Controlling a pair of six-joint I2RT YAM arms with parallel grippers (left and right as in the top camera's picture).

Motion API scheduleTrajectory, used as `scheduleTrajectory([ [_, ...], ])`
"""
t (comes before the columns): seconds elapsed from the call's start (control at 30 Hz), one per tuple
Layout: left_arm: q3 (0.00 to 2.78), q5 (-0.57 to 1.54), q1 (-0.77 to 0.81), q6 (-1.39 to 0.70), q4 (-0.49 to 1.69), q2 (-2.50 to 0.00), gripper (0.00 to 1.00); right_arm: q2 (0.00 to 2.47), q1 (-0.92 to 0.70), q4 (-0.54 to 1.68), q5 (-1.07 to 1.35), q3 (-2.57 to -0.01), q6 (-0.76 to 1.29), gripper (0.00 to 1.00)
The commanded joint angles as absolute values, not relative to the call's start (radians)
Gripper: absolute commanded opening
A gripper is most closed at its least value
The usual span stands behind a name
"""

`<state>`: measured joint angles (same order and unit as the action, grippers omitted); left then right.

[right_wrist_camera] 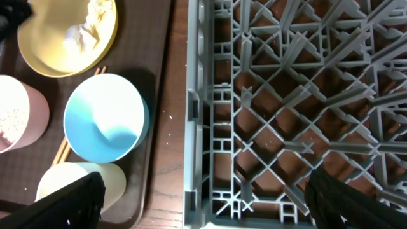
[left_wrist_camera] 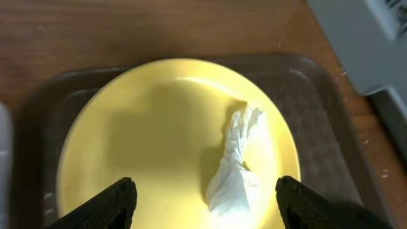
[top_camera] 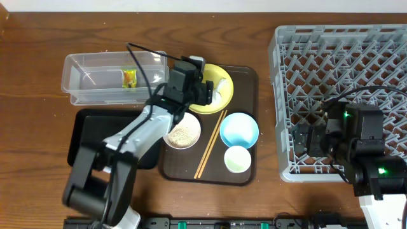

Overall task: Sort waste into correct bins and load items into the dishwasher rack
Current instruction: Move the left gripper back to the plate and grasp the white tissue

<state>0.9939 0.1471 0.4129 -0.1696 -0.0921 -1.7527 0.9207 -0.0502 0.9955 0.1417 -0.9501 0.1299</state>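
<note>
A twisted white scrap [left_wrist_camera: 234, 172] lies on the round yellow plate [left_wrist_camera: 140, 140], right of the plate's centre in the left wrist view, with its narrow end pointing away from the camera. The left gripper [left_wrist_camera: 206, 200] hangs directly over the plate with its two dark fingers [left_wrist_camera: 117, 203] spread. One finger stands to each side of the scrap and neither touches it.

The plate sits at the far end of a dark brown serving tray [top_camera: 178, 166]. Nearer the robot on the same tray stand a white bowl [top_camera: 184, 147] holding loose rice grains [top_camera: 183, 133], a light blue bowl [top_camera: 239, 129] and a small pale cup [top_camera: 236, 159]. Two wooden chopsticks [top_camera: 210, 145] lie side by side between the white bowl and the blue one, slanting across the tray.

Left of the serving tray, a clear plastic tub [top_camera: 95, 79] rests on the wooden table [top_camera: 38, 32] and contains a crumpled green-yellow wrapper [top_camera: 130, 78]. A shallow black tray [top_camera: 79, 127] lies just beside the tub on its near side, partly covered by the left arm.

At the right of the table stands the large grey dishwasher rack [top_camera: 343, 63], a square crate with a lattice of pegs. The right gripper [right_wrist_camera: 210, 203] hovers above the rack's edge nearest the serving tray, its fingers [right_wrist_camera: 76, 203] spread wide.
</note>
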Motion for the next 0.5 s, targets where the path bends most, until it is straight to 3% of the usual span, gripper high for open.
scheduleTrajectory([
  [0.0, 1.008, 0.126, 0.435, -0.146, -0.121, -1.808, 0.73, 0.918, -0.059, 0.996, 0.147, -0.968, 0.142, 0.99],
  [0.3, 1.008, 0.126, 0.458, -0.146, -0.137, -1.918, 0.72, 0.918, -0.059, 0.996, 0.147, -0.968, 0.142, 0.99],
  [0.4, 1.008, 0.126, 0.458, -0.146, -0.137, -1.932, 0.56, 0.917, -0.059, 0.997, 0.147, -0.968, 0.142, 0.99],
  [0.47, 1.008, 0.126, 0.458, -0.146, -0.138, -1.932, 0.36, 0.917, -0.059, 0.997, 0.147, -0.968, 0.142, 0.99],
])
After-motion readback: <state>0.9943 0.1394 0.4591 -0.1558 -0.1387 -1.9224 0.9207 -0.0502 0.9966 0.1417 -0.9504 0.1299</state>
